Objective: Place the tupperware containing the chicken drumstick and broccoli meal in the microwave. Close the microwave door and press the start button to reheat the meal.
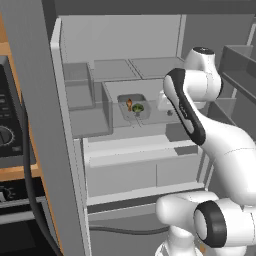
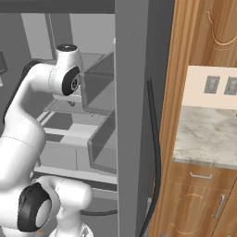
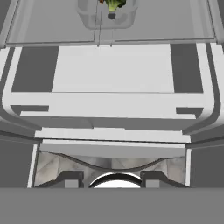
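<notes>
Sitting on a grey fridge shelf (image 1: 150, 122) in the left base view, the tupperware (image 1: 134, 106) is a small shallow grey container with rounded corners, upright and level. Inside it lie the chicken drumstick (image 1: 129, 103), an orange-brown piece on the left, and the broccoli (image 1: 139, 107), a green floret just beside it on the right. A taller grey bin (image 1: 79, 85) is mounted on the open fridge door to the left of the container, apart from it. Below the shelf run pale drawer fronts (image 1: 145, 172).

In the hand view the tupperware appears at the top edge, cut off by the frame, with the broccoli showing at its rim, and the shelf's front lip (image 3: 109, 43) lies below it. The end effector (image 3: 111, 178) shows as two small dark tips at the bottom of that view, standing apart with a clear gap between them and nothing between them; it is well short of the container and touches nothing.

The white arm (image 1: 200, 120) reaches from the lower right of the left base view toward the shelf, its wrist near the right end of the shelf and hiding the end effector there. At the far left edge, past the grey fridge wall (image 1: 47, 125), part of a black control panel with a round dial (image 1: 5, 136) is visible. In the right base view the arm leans into the fridge, beside a wooden cabinet (image 2: 194, 37) and a marbled surface (image 2: 208, 134).
</notes>
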